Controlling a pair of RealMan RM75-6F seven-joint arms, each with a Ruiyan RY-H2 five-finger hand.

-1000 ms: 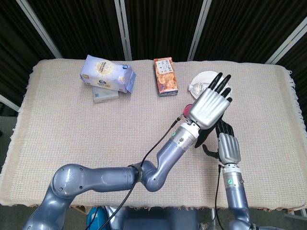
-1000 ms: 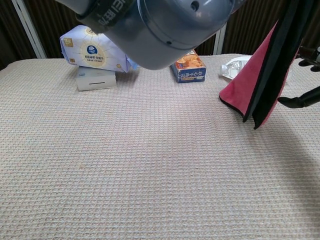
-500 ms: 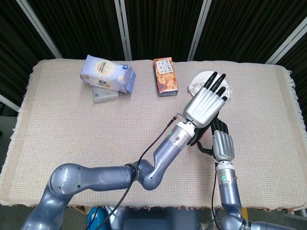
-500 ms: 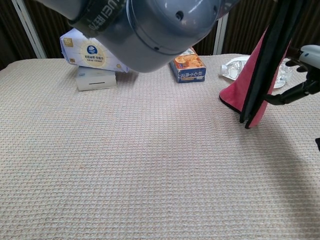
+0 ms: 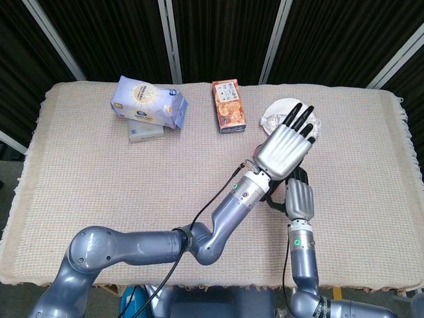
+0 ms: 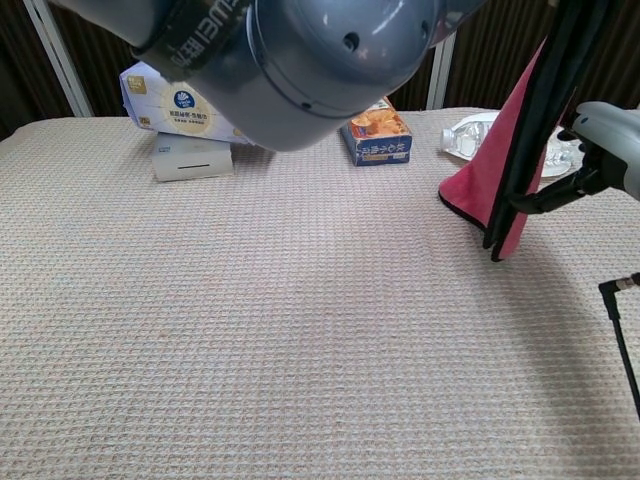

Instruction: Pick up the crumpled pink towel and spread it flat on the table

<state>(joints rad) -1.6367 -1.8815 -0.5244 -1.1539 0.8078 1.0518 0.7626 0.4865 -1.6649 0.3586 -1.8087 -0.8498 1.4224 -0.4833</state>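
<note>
The pink towel (image 6: 478,186) hangs in a long fold from above the chest view's top edge, its lower corner resting on the table at the right. My left hand (image 5: 285,147) is raised over that spot with its fingers stretched forward; the towel hangs from under it, and the grip itself is hidden. My right hand (image 5: 298,199) sits just below and behind the left one. In the chest view the right hand (image 6: 606,135) reaches in from the right, one dark finger touching the towel's hanging edge. Nothing shows held in it.
A blue-and-white tissue pack (image 5: 147,103) lies on a white box (image 5: 144,132) at the back left. An orange snack carton (image 5: 228,106) stands at the back middle, with a clear plastic bottle on a white plate to its right. My left forearm (image 6: 300,50) fills the chest view's top.
My right hand has moved left and in toward the hanging towel, its finger now touching the edge. The left hand has shifted slightly back, and the towel hangs a little steeper.
</note>
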